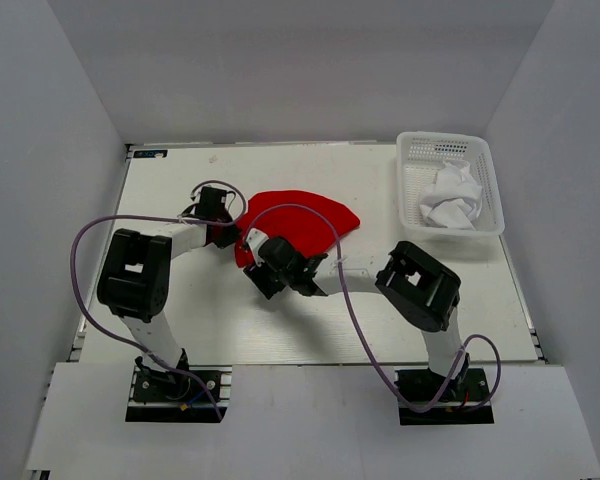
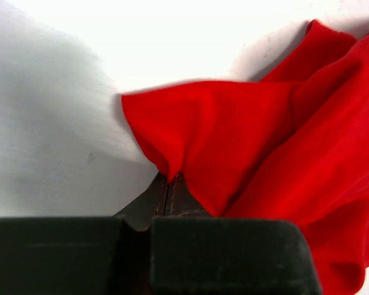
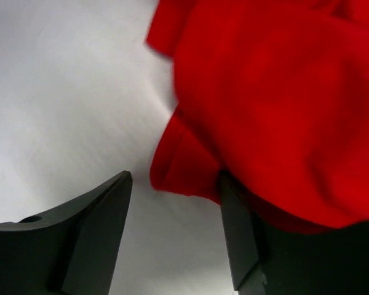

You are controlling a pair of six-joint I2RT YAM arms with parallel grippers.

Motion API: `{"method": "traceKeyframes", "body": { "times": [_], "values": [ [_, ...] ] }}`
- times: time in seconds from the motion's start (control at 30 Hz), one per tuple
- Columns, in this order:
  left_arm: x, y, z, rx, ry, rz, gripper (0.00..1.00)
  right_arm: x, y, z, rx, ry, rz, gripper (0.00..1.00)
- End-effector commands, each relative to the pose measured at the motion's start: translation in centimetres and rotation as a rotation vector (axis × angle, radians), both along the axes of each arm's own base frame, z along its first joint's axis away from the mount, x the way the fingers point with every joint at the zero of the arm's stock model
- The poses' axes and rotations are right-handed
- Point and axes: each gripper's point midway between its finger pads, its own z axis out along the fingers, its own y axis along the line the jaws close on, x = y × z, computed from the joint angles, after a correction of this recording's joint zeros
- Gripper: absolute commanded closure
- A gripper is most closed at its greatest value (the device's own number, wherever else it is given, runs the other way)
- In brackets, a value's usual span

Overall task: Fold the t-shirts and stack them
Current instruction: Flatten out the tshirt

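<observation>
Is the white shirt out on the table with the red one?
No, the white t-shirt sits crumpled inside the basket, apart from the red t-shirt.

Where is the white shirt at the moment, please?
In the top view the white shirt lies crumpled inside the basket at the table's far right corner, well apart from the red shirt at the centre.

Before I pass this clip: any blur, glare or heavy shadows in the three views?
Top view: sharp, evenly lit, only soft shadows. Left wrist: table blown out to white at the top, a grey shadow on its left side, shirt sharp, left claw dark and soft up close. Right wrist: shirt soft and out of focus, right claw dark.
</observation>
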Motion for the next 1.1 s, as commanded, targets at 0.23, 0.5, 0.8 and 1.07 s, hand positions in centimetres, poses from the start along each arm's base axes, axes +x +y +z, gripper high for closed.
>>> {"method": "traceKeyframes", "body": {
  "times": [0.23, 0.5, 0.8, 1.07],
  "values": [
    [-7.3, 2.2, -1.5, 0.045, 0.146, 0.056, 1.00, 5.1, -1.0, -0.7, 0.041, -0.022, -0.480, 0.89],
    [-6.8, 4.1, 2.9, 0.103, 0.071, 0.160, 1.00, 6.3, -2.3, 7.7, 0.191, -0.129, -0.483, 1.00],
    [-4.2, 8.8, 16.3, 0.205, -0.202, 0.413, 1.00, 14.3, -15.5, 25.4, 0.469, -0.384, -0.869, 1.00],
    [-7.8, 13.9, 33.1, 0.233, -0.604, 0.610, 1.00, 14.3, -29.3, 39.8, 0.580, -0.710, -1.173, 1.00]
  ]
}}
